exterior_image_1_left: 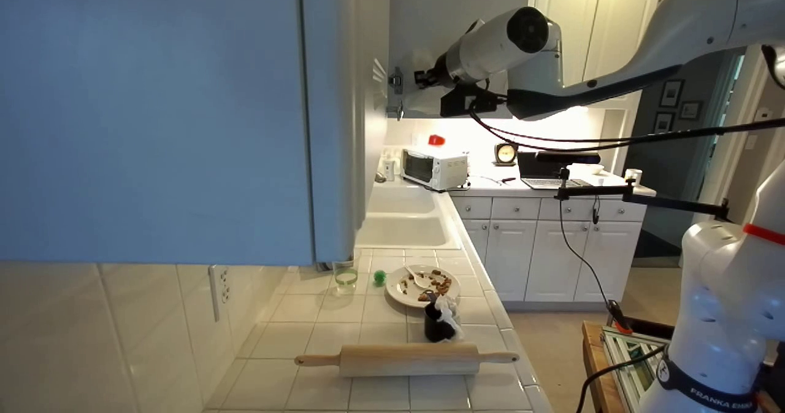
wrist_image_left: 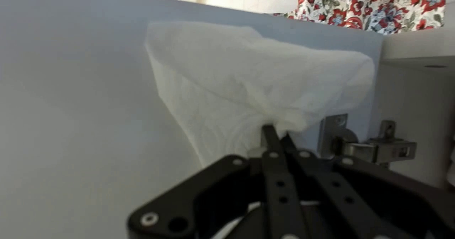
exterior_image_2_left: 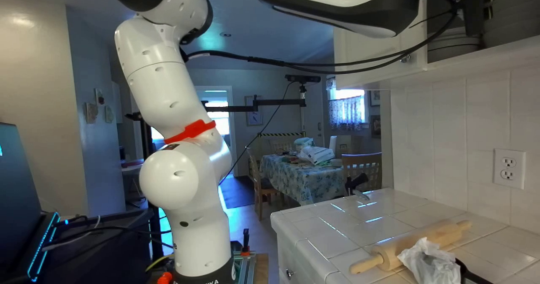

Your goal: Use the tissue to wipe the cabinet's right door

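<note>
In the wrist view my gripper (wrist_image_left: 278,131) is shut on a thin white tissue (wrist_image_left: 220,72), pinched at its lower edge. The tissue spreads out beyond the fingertips and lies against the cabinet's right door (wrist_image_left: 89,125), a flat pale grey panel. How firmly it presses cannot be seen. In an exterior view the gripper (exterior_image_1_left: 419,80) is up high, close in front of the door (exterior_image_1_left: 454,2) and beside its hinges. The tissue is hard to make out there. In an exterior view the gripper lies outside the picture and only the rest of the arm and its cables show.
A metal hinge (wrist_image_left: 373,148) sits just right of the fingers. A large blue-grey door panel (exterior_image_1_left: 153,112) hangs in the foreground. On the counter below are a rolling pin (exterior_image_1_left: 409,360), a black cup (exterior_image_1_left: 436,327) with crumpled white material, a food plate (exterior_image_1_left: 398,296) and a glass (exterior_image_1_left: 346,281).
</note>
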`<action>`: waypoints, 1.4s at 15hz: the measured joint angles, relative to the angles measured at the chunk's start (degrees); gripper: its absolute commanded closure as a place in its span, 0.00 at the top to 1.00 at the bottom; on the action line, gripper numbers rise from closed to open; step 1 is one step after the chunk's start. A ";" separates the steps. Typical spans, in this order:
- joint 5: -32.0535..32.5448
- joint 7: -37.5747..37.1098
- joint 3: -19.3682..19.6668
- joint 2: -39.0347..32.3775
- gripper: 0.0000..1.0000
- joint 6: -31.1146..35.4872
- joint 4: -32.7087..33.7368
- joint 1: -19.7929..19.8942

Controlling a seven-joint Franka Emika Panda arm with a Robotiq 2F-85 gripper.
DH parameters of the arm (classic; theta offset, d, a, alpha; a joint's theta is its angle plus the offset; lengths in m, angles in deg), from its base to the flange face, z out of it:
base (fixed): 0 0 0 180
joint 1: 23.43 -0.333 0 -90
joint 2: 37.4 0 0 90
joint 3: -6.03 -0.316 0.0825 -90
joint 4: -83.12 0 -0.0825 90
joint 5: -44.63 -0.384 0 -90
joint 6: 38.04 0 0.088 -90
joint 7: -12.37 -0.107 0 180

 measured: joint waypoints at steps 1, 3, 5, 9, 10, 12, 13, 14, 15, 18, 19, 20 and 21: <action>-0.07 0.47 0.17 -0.51 0.00 1.32 0.15 0.01; -0.54 0.96 0.40 -1.32 0.00 2.26 0.26 0.06; -2.38 1.78 0.75 -1.92 0.00 2.25 0.26 0.17; -8.02 3.18 0.98 -2.33 0.00 1.08 0.23 0.93; -9.06 3.18 0.91 -2.28 0.00 0.16 0.22 0.97; -10.86 3.18 0.87 -2.06 0.00 -1.65 0.08 1.13; -11.67 3.18 0.85 -1.77 0.00 -2.47 -0.14 1.23; -12.76 3.24 0.84 -1.39 0.00 -3.48 -0.41 1.35; -13.86 3.29 0.80 -0.96 0.00 -4.65 -0.67 1.46; -16.89 3.36 0.83 0.99 0.00 -7.89 -2.21 2.42; -17.78 3.38 0.85 1.82 0.00 -9.00 -2.93 2.86; -18.73 3.43 0.90 2.71 0.00 -10.13 -3.77 3.31; -20.07 3.58 0.94 3.61 0.00 -11.48 -4.60 3.70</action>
